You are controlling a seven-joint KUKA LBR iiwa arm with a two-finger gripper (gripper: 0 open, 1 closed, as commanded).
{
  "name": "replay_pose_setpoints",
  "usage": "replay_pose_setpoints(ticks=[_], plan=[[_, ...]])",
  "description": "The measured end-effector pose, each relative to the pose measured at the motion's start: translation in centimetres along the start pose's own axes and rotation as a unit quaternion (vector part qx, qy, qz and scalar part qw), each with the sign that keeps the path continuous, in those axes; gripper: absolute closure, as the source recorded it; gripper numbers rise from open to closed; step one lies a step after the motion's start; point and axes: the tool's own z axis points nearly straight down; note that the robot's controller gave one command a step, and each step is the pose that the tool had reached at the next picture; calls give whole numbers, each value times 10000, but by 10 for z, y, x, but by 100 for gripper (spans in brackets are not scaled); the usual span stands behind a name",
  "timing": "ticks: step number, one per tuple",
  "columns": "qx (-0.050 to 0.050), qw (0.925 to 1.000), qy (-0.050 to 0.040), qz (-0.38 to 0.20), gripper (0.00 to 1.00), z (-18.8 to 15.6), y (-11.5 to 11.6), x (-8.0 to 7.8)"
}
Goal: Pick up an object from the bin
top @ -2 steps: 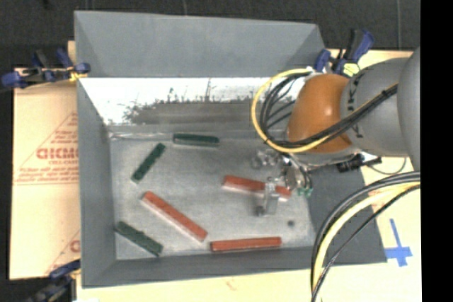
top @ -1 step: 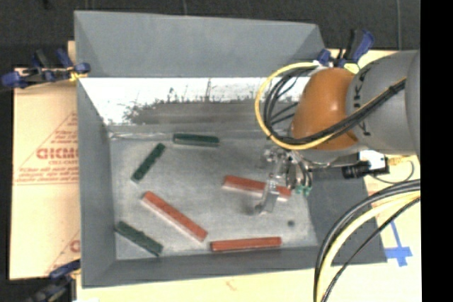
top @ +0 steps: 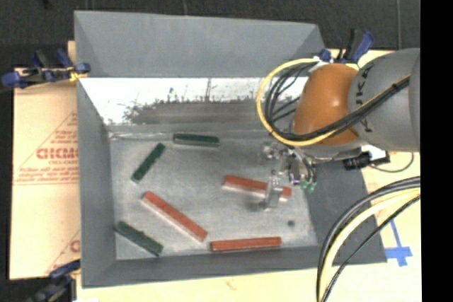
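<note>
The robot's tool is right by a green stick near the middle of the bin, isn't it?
No. The stick by the tool is red, not green, as the camera view shows. It is near the middle of the bin.

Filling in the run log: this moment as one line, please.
gripper: over right end of short red bar, right half of bin | hold: unclear | nearest: long red bar at lower wall
</note>
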Motion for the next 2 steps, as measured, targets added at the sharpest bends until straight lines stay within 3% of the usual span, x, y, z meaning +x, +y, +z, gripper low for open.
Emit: replay_pose_setpoints(ticks=[1,2], plan=[[-4,9958,-15,920,100,20,4,19],[-4,9958,-16,918,100,20,4,19]])
